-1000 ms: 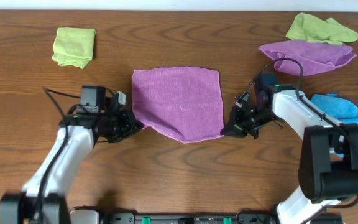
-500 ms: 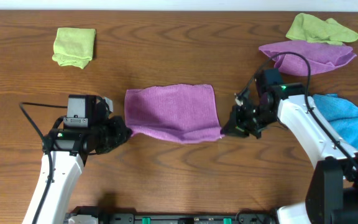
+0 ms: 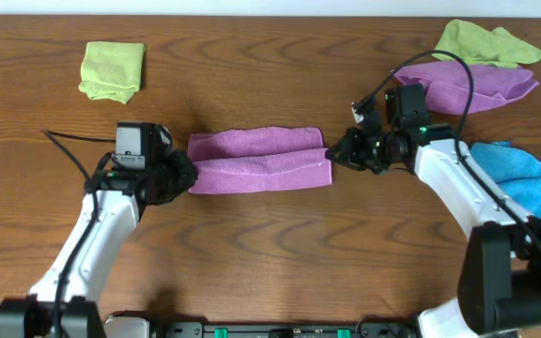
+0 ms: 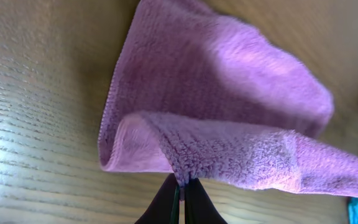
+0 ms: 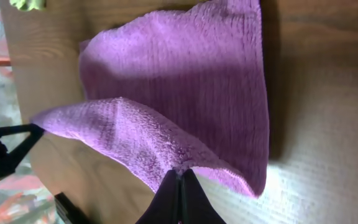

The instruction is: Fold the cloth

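Two pinches hold the magenta cloth (image 3: 259, 160) at mid-frame. The left gripper (image 3: 184, 175) has its fingers closed on the left end, and the right gripper (image 3: 336, 156) is clamped on the right end. Both wrist views show the held edge arching above the lower layer, which lies flat on the wooden table (image 3: 270, 253). A blue cloth (image 3: 519, 174) sits at the right edge. Farther up, a lilac cloth (image 3: 472, 84) and a crumpled lime-green cloth (image 3: 482, 42) fill the upper right. A folded lime-green cloth (image 3: 113, 70) lies in the upper left.
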### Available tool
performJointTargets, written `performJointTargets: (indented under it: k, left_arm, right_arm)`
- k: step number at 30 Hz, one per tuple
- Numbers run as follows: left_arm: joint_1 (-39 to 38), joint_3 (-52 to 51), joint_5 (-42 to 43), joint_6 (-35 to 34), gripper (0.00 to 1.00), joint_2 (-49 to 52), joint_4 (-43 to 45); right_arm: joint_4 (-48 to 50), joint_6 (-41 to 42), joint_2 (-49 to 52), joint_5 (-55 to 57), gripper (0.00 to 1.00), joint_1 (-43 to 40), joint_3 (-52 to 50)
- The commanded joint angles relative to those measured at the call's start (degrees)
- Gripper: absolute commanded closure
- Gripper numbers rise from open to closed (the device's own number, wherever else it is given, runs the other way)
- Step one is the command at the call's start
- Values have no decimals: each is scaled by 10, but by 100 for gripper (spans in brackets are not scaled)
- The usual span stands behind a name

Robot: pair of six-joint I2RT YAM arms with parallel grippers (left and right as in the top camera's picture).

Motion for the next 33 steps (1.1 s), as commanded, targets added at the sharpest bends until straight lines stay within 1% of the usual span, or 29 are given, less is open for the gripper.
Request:
performJointTargets:
  k: [1, 7, 10, 13, 15, 18, 21, 24, 29, 33]
  left_arm:
    - [2, 5, 6, -5, 95, 13, 12]
    - [23, 6, -1, -6, 95, 19, 63]
    - [45, 6, 28, -3, 94, 45, 105]
    - [48, 10, 63, -9, 94, 80, 159]
    - [48, 33, 64, -13, 94, 116, 172]
    - [48, 82, 70, 0, 94, 156, 171]
    - [48, 129, 72, 5, 94, 184, 148]
    - [46, 141, 71, 19, 94, 187, 109]
    - [46, 141, 72, 26, 94, 187, 16]
    - [46, 141, 75, 29, 94, 178, -34]
  right_arm:
    - [20, 16, 11, -7, 98, 5, 7]
    - [75, 41, 23, -11, 98, 6, 8]
    - [112, 52, 33, -19, 98, 6, 11]
    - [141, 69, 38, -19, 99, 6, 14]
    - [151, 71, 49, -19, 98, 6, 23]
    - [170, 71, 71, -19, 98, 6, 35]
    - [177, 71, 95, -33, 99, 6, 53]
    - [170, 71, 104, -72, 98, 6, 59]
    - [115, 71, 104, -86, 99, 6, 59]
    - [61, 71, 104, -116, 98, 1, 59]
